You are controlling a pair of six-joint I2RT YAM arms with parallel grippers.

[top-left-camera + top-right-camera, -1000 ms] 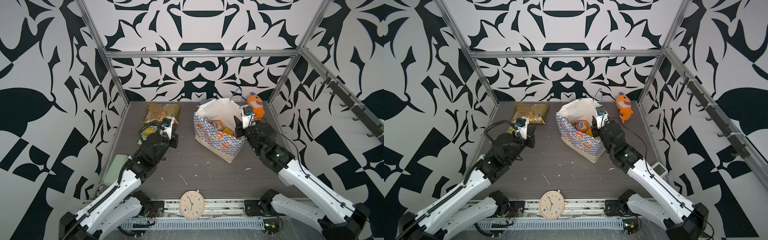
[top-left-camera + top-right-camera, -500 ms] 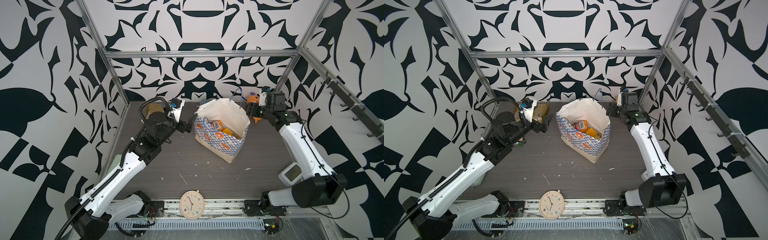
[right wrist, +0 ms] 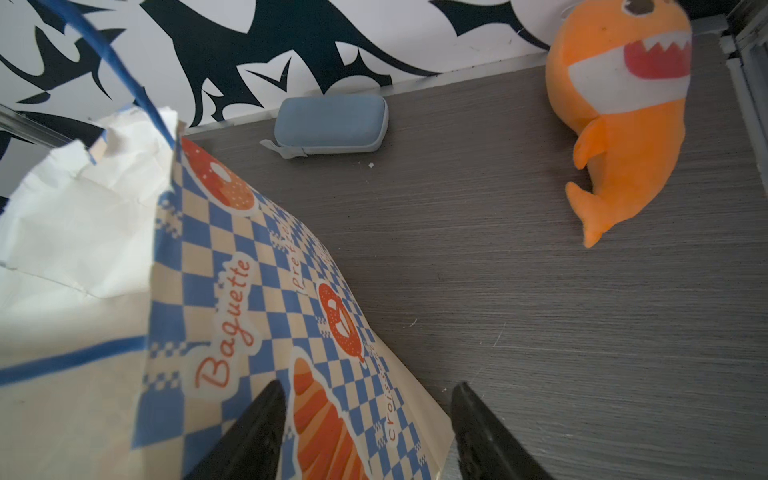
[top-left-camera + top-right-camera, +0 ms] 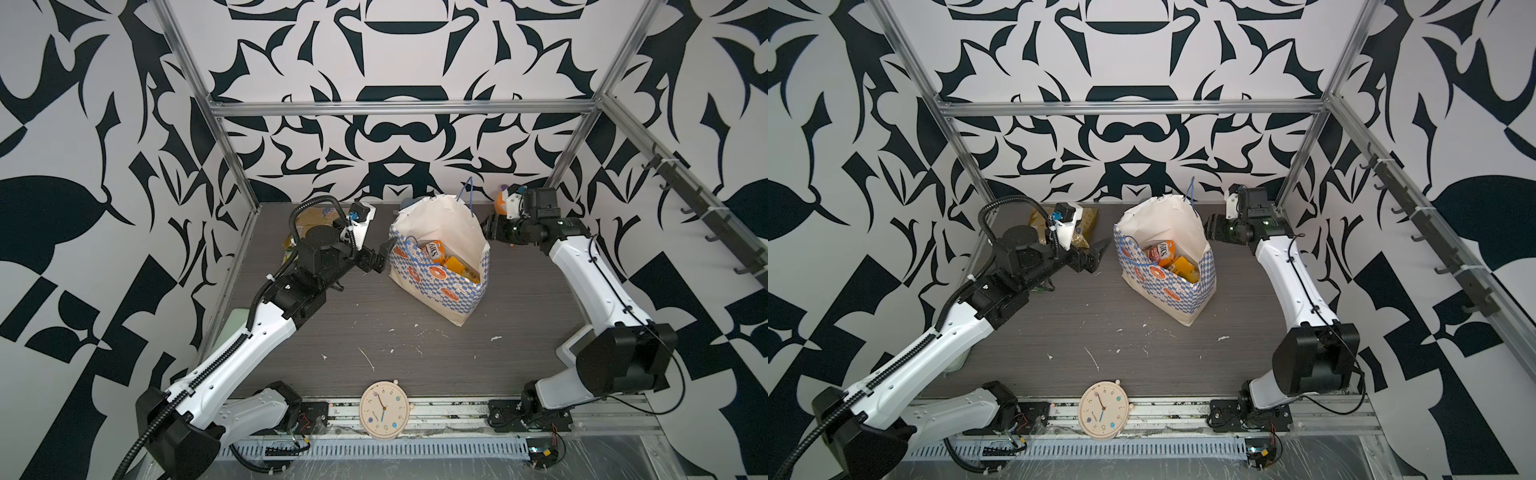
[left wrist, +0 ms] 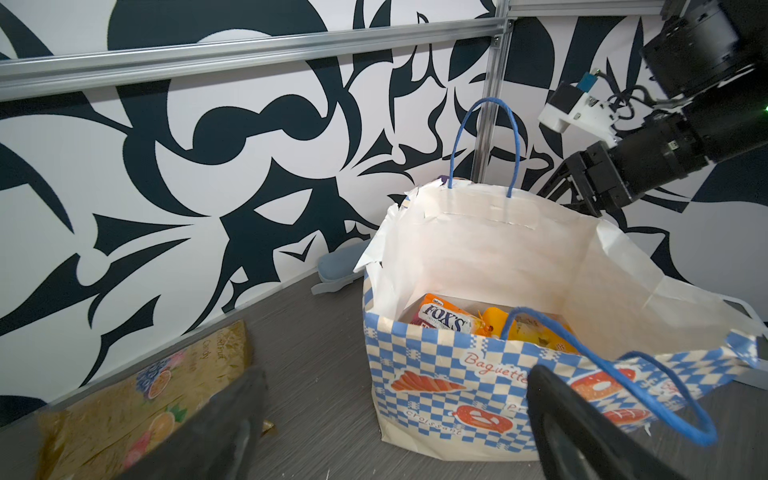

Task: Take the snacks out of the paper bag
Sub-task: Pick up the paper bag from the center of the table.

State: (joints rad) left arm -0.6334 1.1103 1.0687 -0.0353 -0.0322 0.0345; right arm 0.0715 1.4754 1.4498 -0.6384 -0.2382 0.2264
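Snacks (image 4: 441, 258) sit in paper bag (image 4: 436, 293) (open-topped); left end effector (image 4: 383, 257), right end effector (image 4: 490, 227) released.

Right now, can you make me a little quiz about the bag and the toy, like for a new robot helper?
1. True or false: the paper bag is empty.
2. Which animal is the orange plush toy? A cat, B shark, C duck.
3. What word is printed on the red-orange packet inside the bag?
Key: 1 false, snacks lie inside; 2 B; 3 FOX'S.
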